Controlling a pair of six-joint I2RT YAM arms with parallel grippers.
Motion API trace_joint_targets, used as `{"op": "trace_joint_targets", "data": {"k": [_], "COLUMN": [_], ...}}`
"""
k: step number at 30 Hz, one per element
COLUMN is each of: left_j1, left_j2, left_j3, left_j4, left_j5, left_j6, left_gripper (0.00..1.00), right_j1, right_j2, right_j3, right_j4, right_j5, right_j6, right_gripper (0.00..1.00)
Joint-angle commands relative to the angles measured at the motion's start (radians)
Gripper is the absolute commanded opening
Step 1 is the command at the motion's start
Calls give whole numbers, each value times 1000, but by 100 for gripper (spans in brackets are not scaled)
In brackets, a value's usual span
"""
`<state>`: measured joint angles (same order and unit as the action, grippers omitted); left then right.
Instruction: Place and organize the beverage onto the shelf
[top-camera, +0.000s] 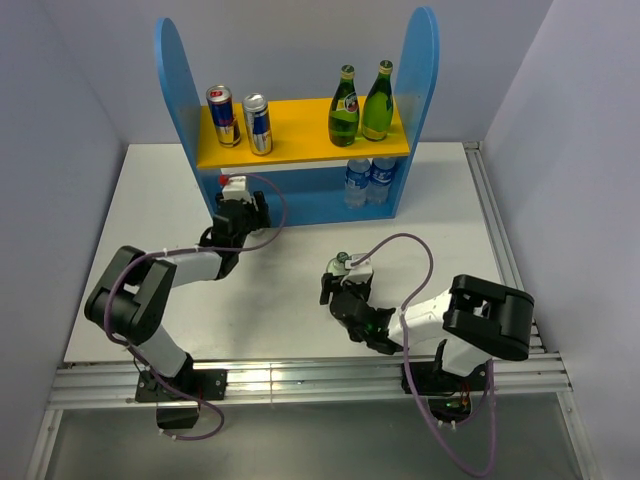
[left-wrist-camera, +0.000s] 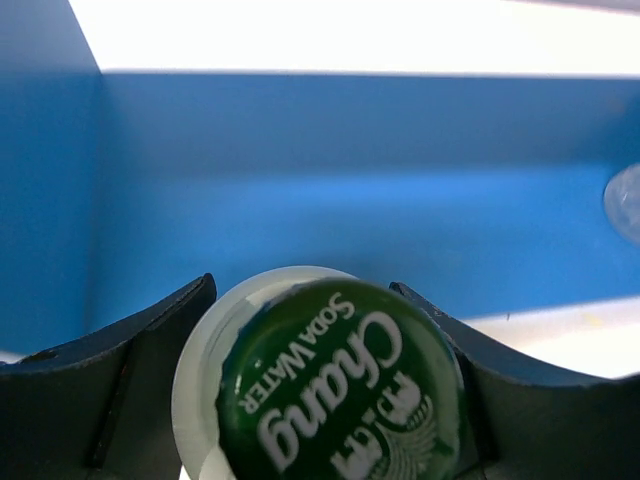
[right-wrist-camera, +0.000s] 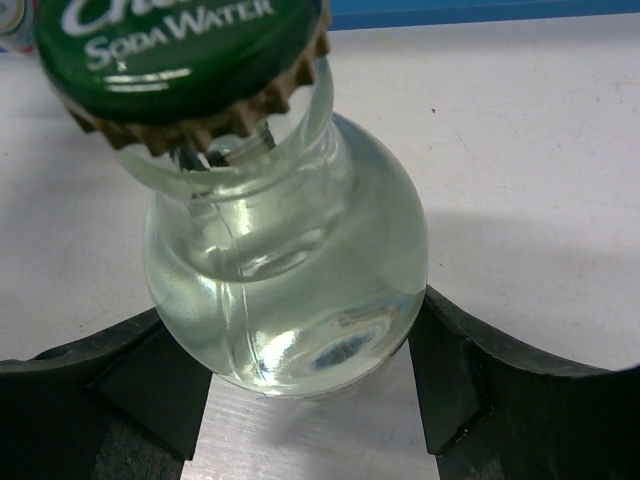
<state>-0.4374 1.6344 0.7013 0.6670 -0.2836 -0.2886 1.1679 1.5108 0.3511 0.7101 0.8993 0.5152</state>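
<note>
Overhead, at the far side of the white table (top-camera: 450, 200), stands the shelf (top-camera: 176, 90). Its yellow-orange upper board (top-camera: 300, 128) carries two Red Bull cans (top-camera: 221, 115) on the left and two green glass bottles (top-camera: 345, 108) on the right. Two plastic water bottles (top-camera: 358, 180) stand on the blue base, under the green pair. The left gripper (top-camera: 240, 205) reaches into the lower left compartment, but from here I cannot tell what it holds. The right gripper (top-camera: 345, 280) is out on the open table, well apart from the shelf, and the right soda water bottle (top-camera: 342, 260) stands upright between its fingers.

Seen from the left wrist, the dark fingers (left-wrist-camera: 140, 370) sit wide apart on either side of the left soda water bottle (left-wrist-camera: 330, 390) and press against it. The bottle's green cap reads "Chang Soda Water", with pale glass showing around it. Beyond it lie the shelf's blue back wall and, on the left, a blue side panel. A sliver of clear bottle (left-wrist-camera: 625, 200) shows at the right edge.

Seen from the right wrist, the fingers (right-wrist-camera: 150, 385) clasp the round clear body of the right soda water bottle from both sides. Its green crown cap fills the upper left. White table lies behind it, with a strip of the shelf's blue base along the top
</note>
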Motion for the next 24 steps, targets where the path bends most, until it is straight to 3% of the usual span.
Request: {"op": "trace_joint_targets", "data": {"k": [1,20,21,23,24], "left_j1": [8,88,89,89,89], "left_j2": [-22,174,182,189,193], "left_j3": [87,254,256,262,260], "left_j4": [154,128,128,125,126], "left_j5": [17,-25,-40,-43,-46], "left_j6": [29,16,14,16,16], "left_gripper": [0,1,8,31,57], "right_j1": [-2,-7,-7,-7,-5], "right_j2": [11,14,11,2,-4], "right_j3": [48,57,60,66,71], "right_j4": [54,69,69,68,63], "right_j5": [27,9,6,4,1], "right_j6": [11,3,3,-7,-14], "right_gripper": [0,0,0,0,0]}}
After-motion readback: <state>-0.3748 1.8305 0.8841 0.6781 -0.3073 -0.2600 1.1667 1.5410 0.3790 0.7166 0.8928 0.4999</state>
